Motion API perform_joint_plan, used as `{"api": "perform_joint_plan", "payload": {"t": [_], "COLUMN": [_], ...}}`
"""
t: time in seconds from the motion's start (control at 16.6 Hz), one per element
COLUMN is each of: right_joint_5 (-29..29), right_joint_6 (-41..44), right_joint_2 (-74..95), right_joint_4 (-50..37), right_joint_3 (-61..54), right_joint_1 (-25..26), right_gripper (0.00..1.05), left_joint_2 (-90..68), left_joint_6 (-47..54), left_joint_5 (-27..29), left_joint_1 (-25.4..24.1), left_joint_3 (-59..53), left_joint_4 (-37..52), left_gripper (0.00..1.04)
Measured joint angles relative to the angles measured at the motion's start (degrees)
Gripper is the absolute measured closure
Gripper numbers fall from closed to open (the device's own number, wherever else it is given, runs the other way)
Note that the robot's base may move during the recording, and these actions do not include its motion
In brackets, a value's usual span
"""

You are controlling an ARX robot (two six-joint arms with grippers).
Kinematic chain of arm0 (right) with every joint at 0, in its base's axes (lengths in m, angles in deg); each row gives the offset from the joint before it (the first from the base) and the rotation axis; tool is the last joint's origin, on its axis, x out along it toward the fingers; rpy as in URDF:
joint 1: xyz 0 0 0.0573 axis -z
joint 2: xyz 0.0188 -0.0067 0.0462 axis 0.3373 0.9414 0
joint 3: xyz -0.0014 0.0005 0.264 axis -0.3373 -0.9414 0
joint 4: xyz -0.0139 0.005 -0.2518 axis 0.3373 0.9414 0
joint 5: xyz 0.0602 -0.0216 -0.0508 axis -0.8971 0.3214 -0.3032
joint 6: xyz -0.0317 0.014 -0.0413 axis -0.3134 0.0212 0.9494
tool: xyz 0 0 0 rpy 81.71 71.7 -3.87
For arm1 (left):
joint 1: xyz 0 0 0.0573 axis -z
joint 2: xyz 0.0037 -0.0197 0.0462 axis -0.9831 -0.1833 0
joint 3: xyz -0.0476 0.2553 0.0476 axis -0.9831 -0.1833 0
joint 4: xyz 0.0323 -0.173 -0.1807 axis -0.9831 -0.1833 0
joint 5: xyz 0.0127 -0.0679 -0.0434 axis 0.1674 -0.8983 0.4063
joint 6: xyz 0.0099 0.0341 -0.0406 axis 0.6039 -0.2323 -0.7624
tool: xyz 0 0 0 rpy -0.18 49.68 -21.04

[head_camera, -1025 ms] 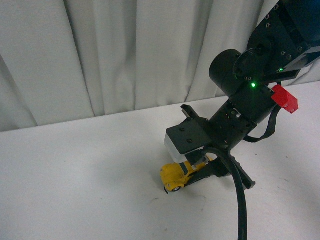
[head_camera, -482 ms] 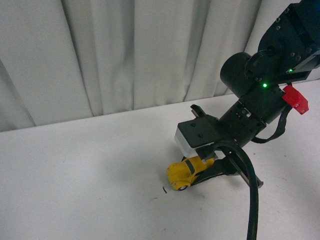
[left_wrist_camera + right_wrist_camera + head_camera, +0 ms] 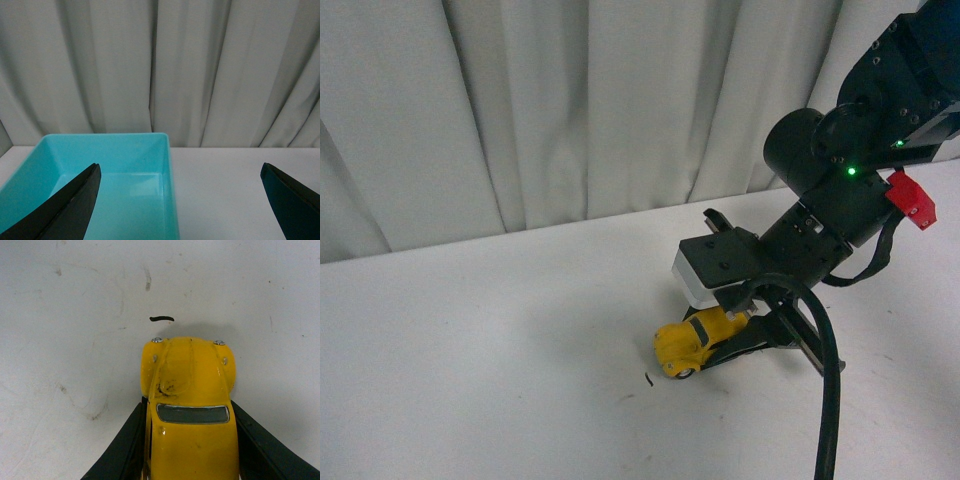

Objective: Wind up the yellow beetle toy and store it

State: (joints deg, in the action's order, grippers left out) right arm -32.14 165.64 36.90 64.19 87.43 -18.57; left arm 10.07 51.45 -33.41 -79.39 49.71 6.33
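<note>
The yellow beetle toy rests with its wheels on the white table, right of centre in the front view. My right gripper is shut on its rear half, a black finger on each side. In the right wrist view the yellow beetle toy fills the lower middle, hood pointing away from the wrist, dark windscreen showing, and both fingers press against its sides. My left gripper is open with nothing between its black fingertips; it does not show in the front view.
A turquoise bin sits on the table under the left gripper, empty inside. A small black mark lies on the table just ahead of the toy. A pale curtain hangs behind the table.
The right gripper has dragged the toy a little to the right along the table, away from the black mark. Over the last half second it barely moves.
</note>
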Motion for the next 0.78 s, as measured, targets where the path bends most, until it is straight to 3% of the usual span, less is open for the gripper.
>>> {"api": "perform_joint_plan", "payload": {"t": [0.78], "right_joint_5": [-1.99], "right_joint_6": [0.04], "right_joint_2": [-0.02], "right_joint_4": [-0.13], "right_joint_3": [-1.22], "right_joint_1": [3.19], "right_gripper": [0.63], "left_joint_2": [0.00], "left_joint_6": [-0.02], "left_joint_5": [0.02], "left_joint_1": [0.00], "left_joint_3": [0.00], "left_joint_4": [-0.02], "left_gripper": [0.07]}}
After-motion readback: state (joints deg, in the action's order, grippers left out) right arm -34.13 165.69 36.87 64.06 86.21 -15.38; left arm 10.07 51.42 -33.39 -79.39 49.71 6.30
